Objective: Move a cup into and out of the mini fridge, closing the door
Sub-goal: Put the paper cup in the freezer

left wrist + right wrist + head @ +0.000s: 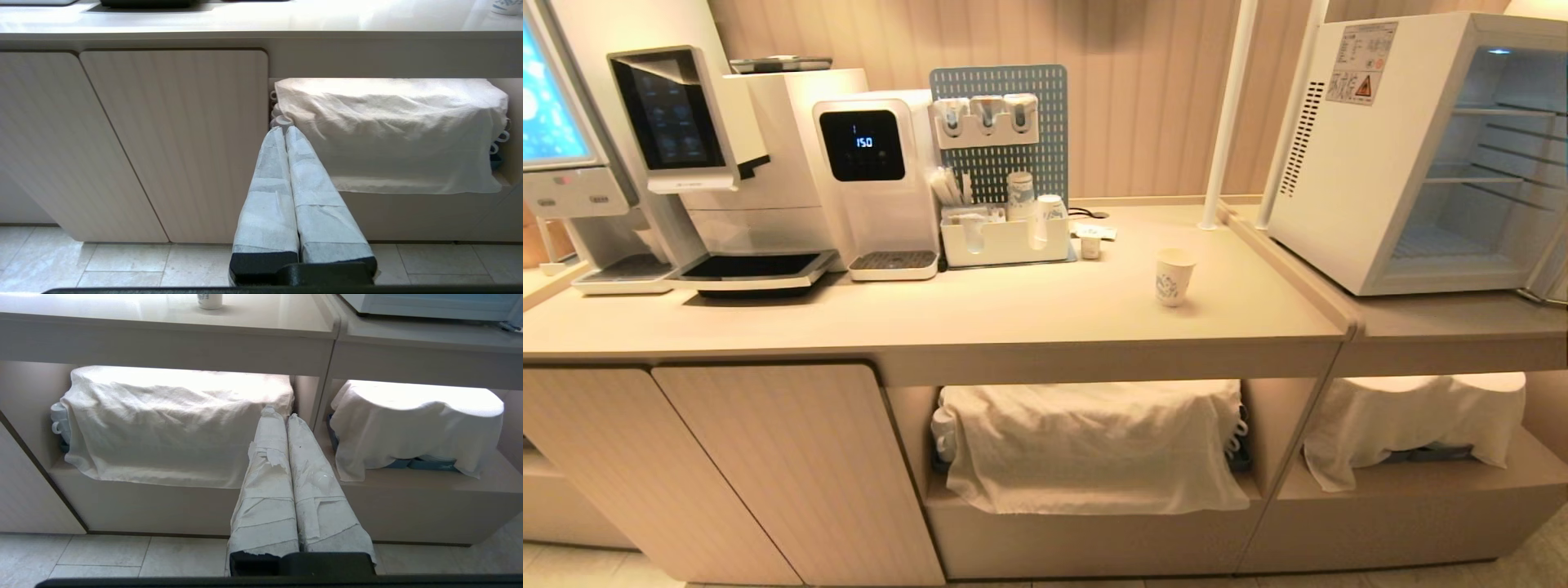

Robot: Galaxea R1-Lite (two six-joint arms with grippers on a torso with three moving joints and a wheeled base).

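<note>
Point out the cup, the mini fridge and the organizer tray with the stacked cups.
cup (1174, 278), head view, on its printed side wall.
mini fridge (1347, 188), head view, on its white side panel.
organizer tray (1005, 243), head view, on its white front wall.

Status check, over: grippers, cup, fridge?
Left gripper and right gripper shut, empty, low before the cabinets. Cup upright on counter. Mini fridge open, path clear.
</note>
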